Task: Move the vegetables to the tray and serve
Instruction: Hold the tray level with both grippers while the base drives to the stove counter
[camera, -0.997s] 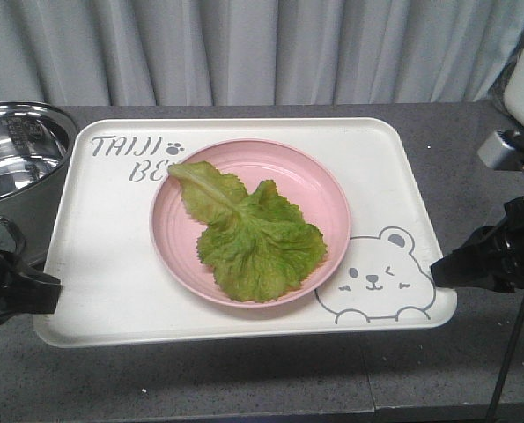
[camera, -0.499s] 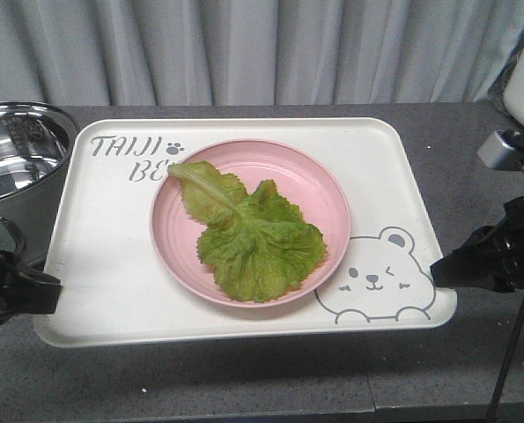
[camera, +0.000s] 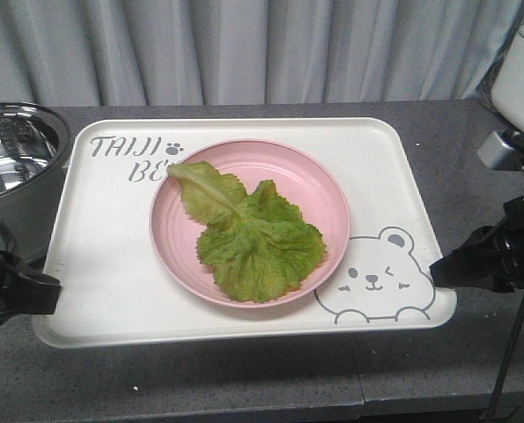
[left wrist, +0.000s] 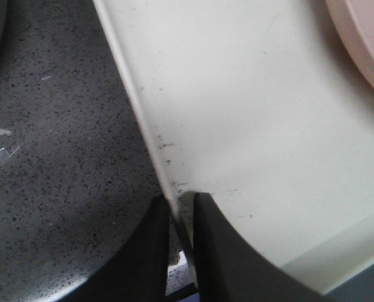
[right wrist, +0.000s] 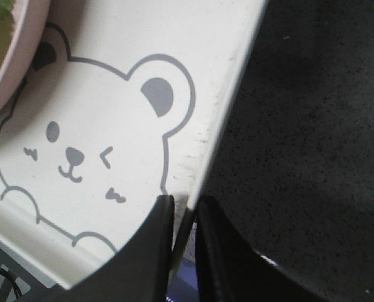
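Note:
A green crinkled leaf, the vegetables [camera: 248,233], lies in a round pink plate [camera: 328,189] that stands in the middle of the cream tray [camera: 112,264] with the bear drawing. My left gripper [camera: 48,293] is shut on the tray's left rim near its front corner. In the left wrist view the black fingers [left wrist: 155,251] of that gripper [left wrist: 181,206] pinch the thin rim of the tray [left wrist: 249,126]. My right gripper [camera: 438,269] is shut on the right rim beside the bear. The right wrist view shows this gripper [right wrist: 185,206] clamped on the tray [right wrist: 111,82] edge.
A steel pot [camera: 15,154] stands at the far left, close to the tray's left edge. A white appliance [camera: 521,75] sits at the back right. The grey speckled counter [camera: 438,370] ends in a front edge low in the view. A curtain hangs behind.
The tray, plate and both grippers keep their place in the view, while the pot has slid left, the white appliance upward, and the counter's front edge has tilted a little.

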### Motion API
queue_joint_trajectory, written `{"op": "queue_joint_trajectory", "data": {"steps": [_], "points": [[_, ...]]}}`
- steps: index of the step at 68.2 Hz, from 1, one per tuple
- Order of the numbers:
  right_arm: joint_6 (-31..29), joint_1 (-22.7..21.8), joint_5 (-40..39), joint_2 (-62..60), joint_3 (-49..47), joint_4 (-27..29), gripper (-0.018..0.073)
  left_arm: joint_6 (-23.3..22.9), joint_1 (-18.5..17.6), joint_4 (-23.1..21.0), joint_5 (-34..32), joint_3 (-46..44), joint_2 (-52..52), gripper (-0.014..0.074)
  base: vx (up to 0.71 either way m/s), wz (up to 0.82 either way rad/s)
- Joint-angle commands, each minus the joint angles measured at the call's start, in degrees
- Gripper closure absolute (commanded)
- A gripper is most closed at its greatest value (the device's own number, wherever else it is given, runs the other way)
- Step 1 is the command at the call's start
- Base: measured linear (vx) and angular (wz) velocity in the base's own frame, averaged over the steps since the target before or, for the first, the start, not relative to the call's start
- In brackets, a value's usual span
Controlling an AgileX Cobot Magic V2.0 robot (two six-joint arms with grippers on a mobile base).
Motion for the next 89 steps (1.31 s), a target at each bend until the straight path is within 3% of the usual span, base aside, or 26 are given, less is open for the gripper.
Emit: {"op": "queue_joint_trajectory", "data": {"steps": [1,89], "points": [[-2.6,0.5,1.7,-1.6,-1.5,5.7,0.0564,2.0,-0.7,-3.3,-3.5,-1.7,-0.9,0.0604,-0.03,-0.13],[-2.6,0.5,1.7,-1.6,-1.5,5.7,0.0564,2.0,-0.7,-3.3,-3.4,-1.7,-0.9,0.0604,-0.05,-0.41]]}}
